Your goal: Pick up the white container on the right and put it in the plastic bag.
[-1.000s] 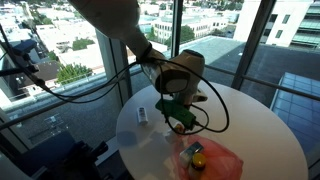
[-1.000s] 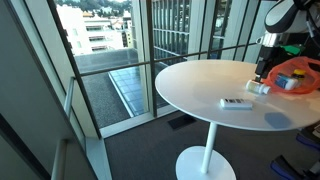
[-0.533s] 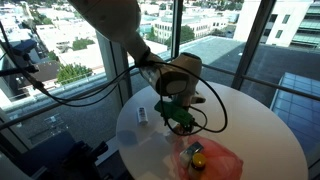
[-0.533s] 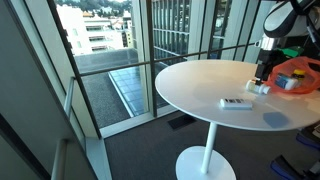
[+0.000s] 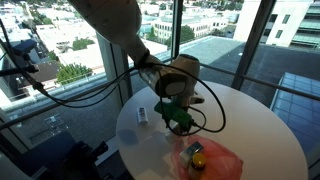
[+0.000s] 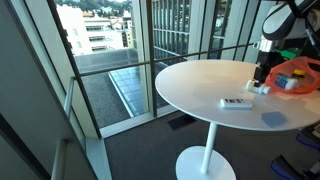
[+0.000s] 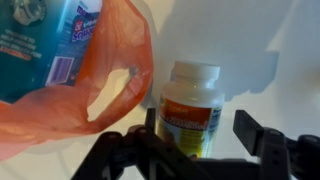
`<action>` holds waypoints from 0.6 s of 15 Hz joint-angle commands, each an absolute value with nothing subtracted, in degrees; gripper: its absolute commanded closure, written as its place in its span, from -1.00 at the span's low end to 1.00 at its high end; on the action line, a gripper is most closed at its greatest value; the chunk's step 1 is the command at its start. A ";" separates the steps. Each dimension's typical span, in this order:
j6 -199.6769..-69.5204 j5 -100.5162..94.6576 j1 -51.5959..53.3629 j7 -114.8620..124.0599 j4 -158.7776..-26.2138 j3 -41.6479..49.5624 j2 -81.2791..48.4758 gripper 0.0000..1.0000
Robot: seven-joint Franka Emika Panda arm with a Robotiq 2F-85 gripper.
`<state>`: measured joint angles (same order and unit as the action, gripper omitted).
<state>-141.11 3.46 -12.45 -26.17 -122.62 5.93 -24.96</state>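
Note:
A white pill container (image 7: 192, 105) with a white cap and an orange-and-yellow label lies on the white table. In the wrist view it is just right of the orange plastic bag (image 7: 105, 95). My gripper (image 7: 197, 128) is open with one finger on each side of the container. The left finger is close to it and a gap shows at the right finger. In both exterior views the gripper (image 5: 178, 120) (image 6: 262, 80) is low over the table beside the bag (image 5: 212, 160) (image 6: 296, 76). The container (image 6: 258, 89) shows as a small white shape under it.
The bag holds a blue-labelled package (image 7: 45, 40) and other items. A flat white box (image 5: 142, 114) (image 6: 236, 103) lies on the round pedestal table (image 5: 265, 125) (image 6: 195, 85). Glass walls stand close behind the table.
The arm has shifted only slightly over the container. The jaws remain open and nothing has been taken hold of.

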 commanded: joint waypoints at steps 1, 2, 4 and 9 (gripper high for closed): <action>-142.21 1.26 -12.82 -23.99 -121.47 5.57 -26.05 -0.07; -142.43 0.78 -12.74 -23.77 -121.50 5.65 -26.16 -0.01; -142.40 0.19 -12.74 -23.54 -121.56 5.67 -25.95 0.21; -141.47 0.57 -12.88 -24.40 -123.35 4.73 -21.79 0.32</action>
<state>-142.14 1.53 -12.45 -25.18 -122.51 5.72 -24.98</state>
